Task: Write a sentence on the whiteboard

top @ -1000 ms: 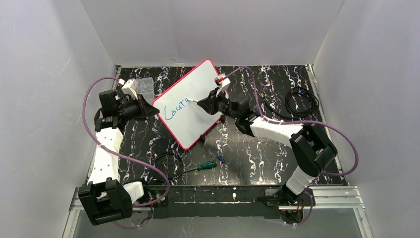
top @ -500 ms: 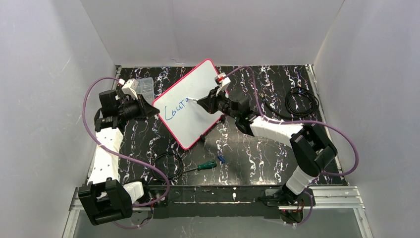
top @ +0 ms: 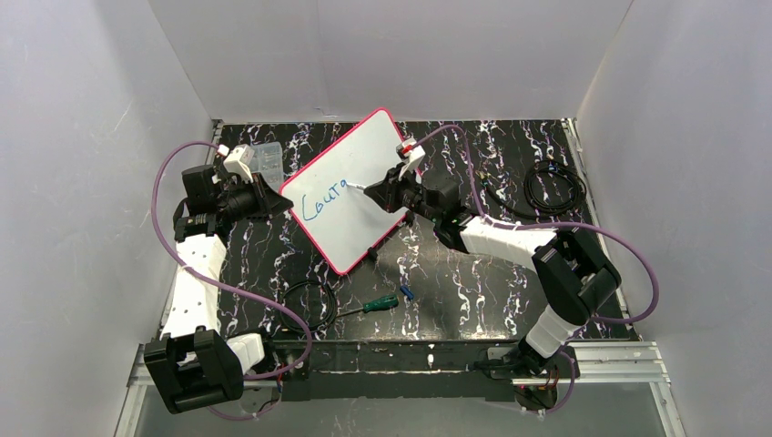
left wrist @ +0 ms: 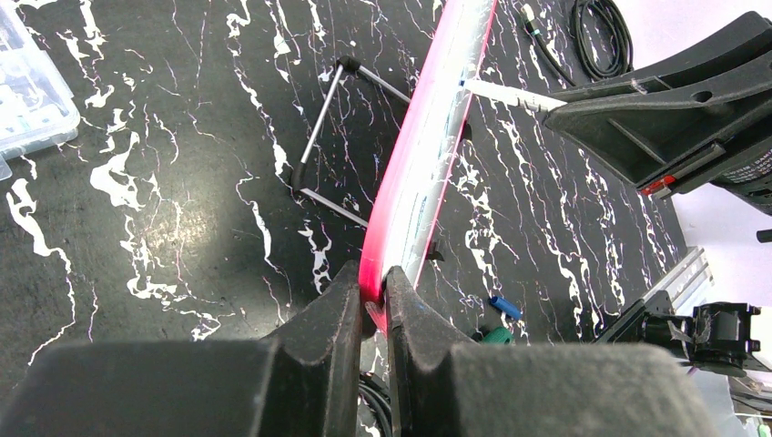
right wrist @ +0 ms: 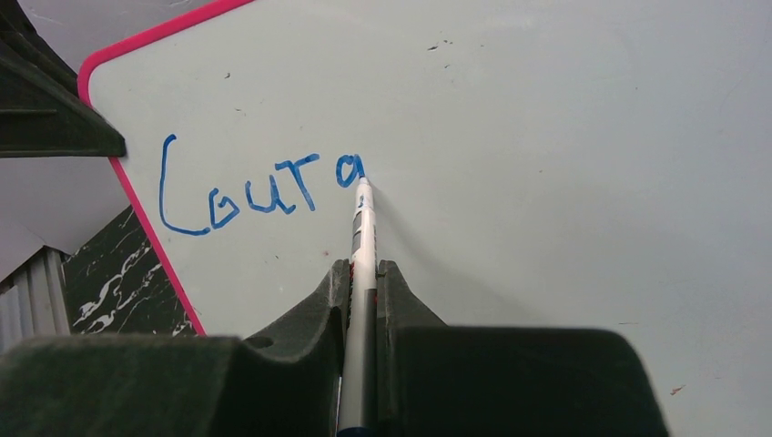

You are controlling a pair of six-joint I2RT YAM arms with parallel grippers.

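The whiteboard (top: 364, 159), white with a pink-red frame, stands tilted at the table's back middle. It also shows edge-on in the left wrist view (left wrist: 428, 173) and face-on in the right wrist view (right wrist: 546, 137). My left gripper (top: 273, 202) (left wrist: 374, 293) is shut on its left edge. My right gripper (top: 384, 189) (right wrist: 363, 273) is shut on a white marker (right wrist: 363, 237); its tip touches the board just right of the last letter. The sentence (right wrist: 259, 187) reads "Couta" in blue; in the top view (top: 326, 202) it sits on the board's left part.
A clear plastic compartment box (top: 266, 157) sits behind the left gripper. A green-handled screwdriver (top: 375, 304), a small blue cap (top: 406, 293) and a black cable loop (top: 309, 305) lie near the front. Another coiled black cable (top: 553, 187) lies at the right.
The right gripper and marker tip have barely moved. The left gripper and the board have not moved.
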